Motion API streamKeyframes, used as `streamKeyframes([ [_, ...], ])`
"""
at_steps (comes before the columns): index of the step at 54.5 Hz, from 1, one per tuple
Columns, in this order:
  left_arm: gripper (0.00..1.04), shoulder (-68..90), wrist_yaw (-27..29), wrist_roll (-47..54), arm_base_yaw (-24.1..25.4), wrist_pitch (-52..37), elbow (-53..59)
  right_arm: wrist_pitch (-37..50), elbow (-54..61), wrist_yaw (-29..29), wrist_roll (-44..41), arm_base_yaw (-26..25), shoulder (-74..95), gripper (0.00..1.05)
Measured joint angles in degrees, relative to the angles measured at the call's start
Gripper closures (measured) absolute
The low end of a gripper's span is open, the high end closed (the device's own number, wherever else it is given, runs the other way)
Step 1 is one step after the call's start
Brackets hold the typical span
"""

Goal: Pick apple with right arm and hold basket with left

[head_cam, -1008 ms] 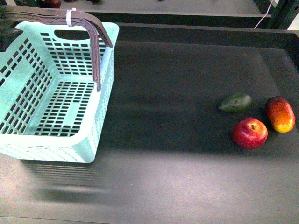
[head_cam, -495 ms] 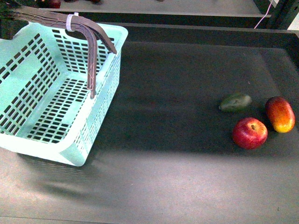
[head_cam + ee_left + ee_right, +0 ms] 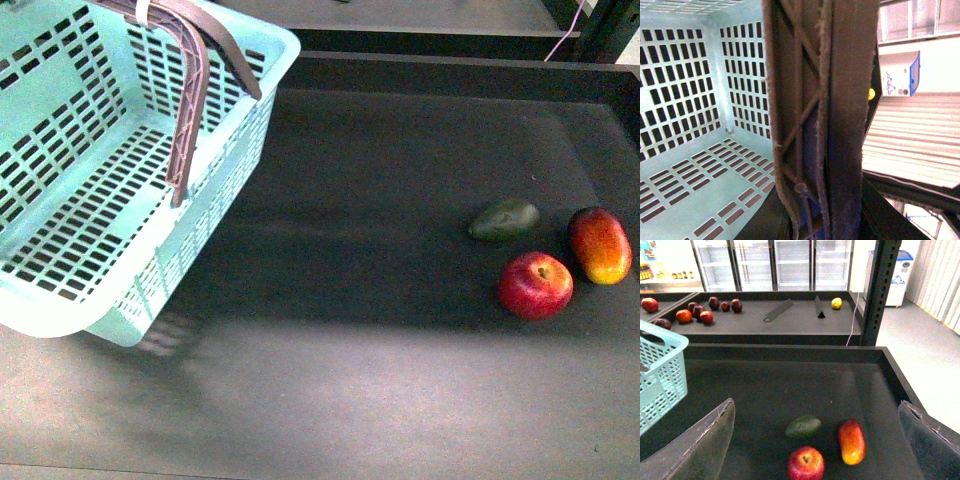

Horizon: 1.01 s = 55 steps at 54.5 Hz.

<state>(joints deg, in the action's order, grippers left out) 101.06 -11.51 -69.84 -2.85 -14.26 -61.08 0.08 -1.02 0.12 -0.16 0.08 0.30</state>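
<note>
1. Front view: the apple [image 3: 536, 285] sits on the dark bench [image 3: 360, 200] at about 4 o'clock, well apart from the basket [image 3: 90, 200], which hangs tilted off the bench at 10 o'clock by its brown handle [image 3: 190, 90]. Neither tool shows here. An avocado [image 3: 504, 219] lies near the apple at its 11 o'clock and a mango [image 3: 600, 244] just beside it at its 2 o'clock. The descent should therefore be straight down onto the apple, with the fingers closing across its 9-to-3 line only if they clear the mango.
2. Front view, the look of the apple: round and glossy red, with a yellow patch around the stem dimple, which faces up. It would likely roll if nudged off-centre.
3. Left wrist view: the left tool [image 3: 822, 222] is clamped on the latticed handle [image 3: 820, 120], and the mint slotted basket [image 3: 690, 100] hangs empty beyond it. I judge it best to keep this hold steady and level out the tilt.
4. Right wrist view: the right tool [image 3: 817, 412] is spread wide and holds nothing. The apple [image 3: 805, 463] lies between the lines of its two fingers [image 3: 705, 445], with the avocado [image 3: 803, 426] and mango [image 3: 851, 441] just past it. Centre over the stem before lowering.
</note>
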Motion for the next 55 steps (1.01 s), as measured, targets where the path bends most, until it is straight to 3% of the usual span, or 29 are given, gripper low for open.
streamKeyframes([
  [16,0.85,-7.61,-3.26,2.19,-5.01,4.9,1.09,0.0,0.0,0.0,0.0,0.0,0.0,0.09],
  [38,0.85,-11.87,-3.76,7.32,-18.34,7.96,0.94,0.0,0.0,0.0,0.0,0.0,0.0,0.09],
  [55,0.85,-11.87,-4.04,10.43,-22.32,8.37,0.66,0.0,0.0,0.0,0.0,0.0,0.0,0.09],
])
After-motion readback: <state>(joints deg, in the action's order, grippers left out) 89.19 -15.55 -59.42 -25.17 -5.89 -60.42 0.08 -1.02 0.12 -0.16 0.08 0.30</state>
